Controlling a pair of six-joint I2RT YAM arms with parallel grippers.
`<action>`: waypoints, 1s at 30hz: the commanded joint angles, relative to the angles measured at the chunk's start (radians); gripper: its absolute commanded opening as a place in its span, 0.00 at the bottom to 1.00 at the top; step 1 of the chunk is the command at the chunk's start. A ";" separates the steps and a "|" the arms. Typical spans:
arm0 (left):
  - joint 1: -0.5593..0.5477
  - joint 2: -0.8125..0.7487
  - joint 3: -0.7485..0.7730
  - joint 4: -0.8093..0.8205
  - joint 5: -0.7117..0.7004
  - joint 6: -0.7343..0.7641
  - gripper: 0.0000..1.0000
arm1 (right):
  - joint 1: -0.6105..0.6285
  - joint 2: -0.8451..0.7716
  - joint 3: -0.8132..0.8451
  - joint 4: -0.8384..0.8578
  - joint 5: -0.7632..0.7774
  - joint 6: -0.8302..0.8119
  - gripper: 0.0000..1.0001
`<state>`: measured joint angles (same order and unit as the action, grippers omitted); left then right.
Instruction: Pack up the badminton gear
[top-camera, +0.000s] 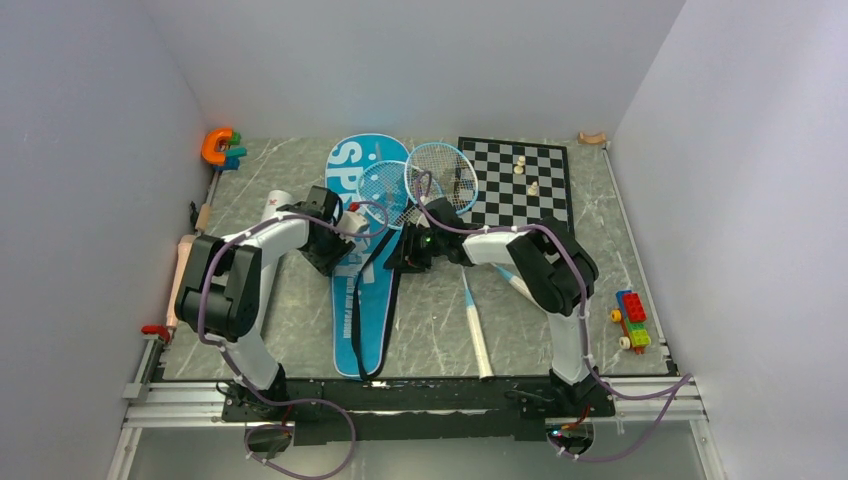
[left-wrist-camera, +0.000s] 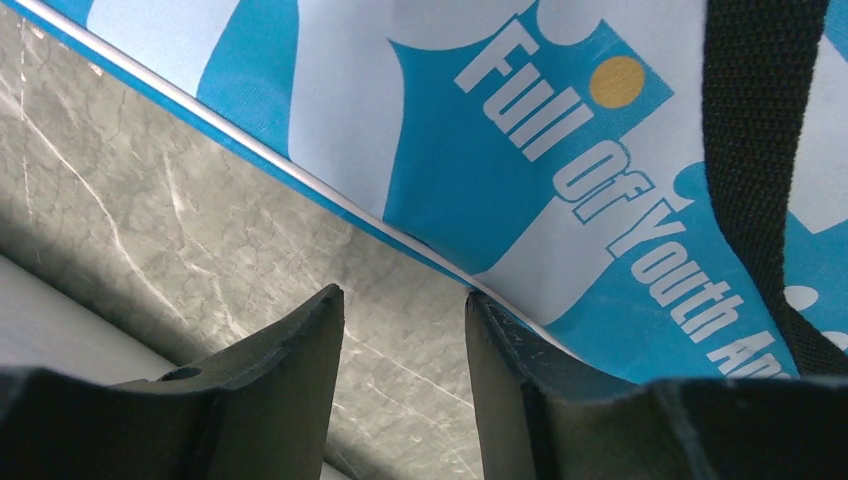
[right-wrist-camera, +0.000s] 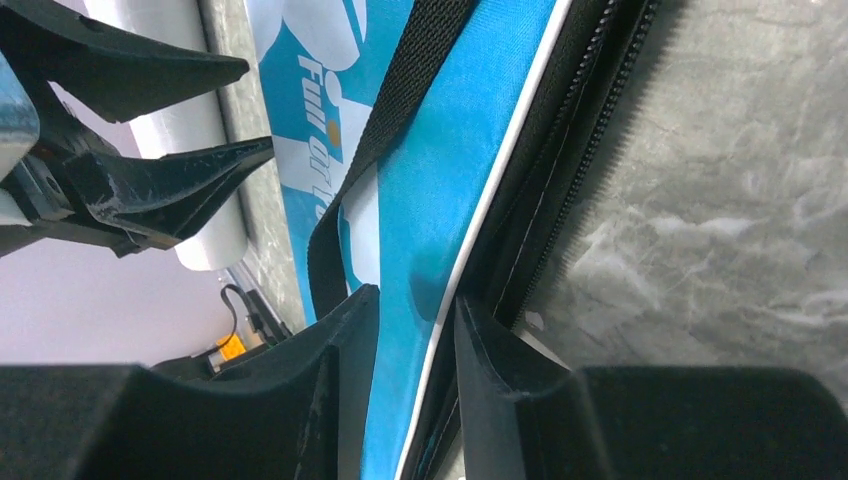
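Bag flat on bench, a gripper at each long edge, likely to open it.
Long axis near-far, wide SPORT end away. Rackets: heads across that far end, handles trailing near-right. Right gripper is closing on the zip-side flap; left gripper released at the opposite piping.

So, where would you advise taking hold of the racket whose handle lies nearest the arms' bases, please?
Take the racket by its white handle, coming straight down from above and closing across its width. It lies flat with bare table on both sides, while the stringed heads overlap each other at the bag.
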<state>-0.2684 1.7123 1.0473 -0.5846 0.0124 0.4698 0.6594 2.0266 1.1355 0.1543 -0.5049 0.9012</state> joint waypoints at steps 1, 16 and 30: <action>-0.031 0.010 -0.014 0.019 0.023 0.025 0.52 | -0.002 0.028 0.022 0.148 -0.067 0.068 0.36; -0.028 -0.203 0.129 -0.197 0.100 -0.025 0.47 | 0.027 0.001 0.125 0.057 -0.044 0.004 0.00; -0.016 -0.477 0.093 -0.294 0.485 0.021 0.99 | 0.119 -0.011 0.327 -0.100 -0.043 -0.105 0.00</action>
<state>-0.2874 1.2327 1.2152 -0.8524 0.3344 0.4431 0.7620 2.0758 1.3945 0.0601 -0.5167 0.8330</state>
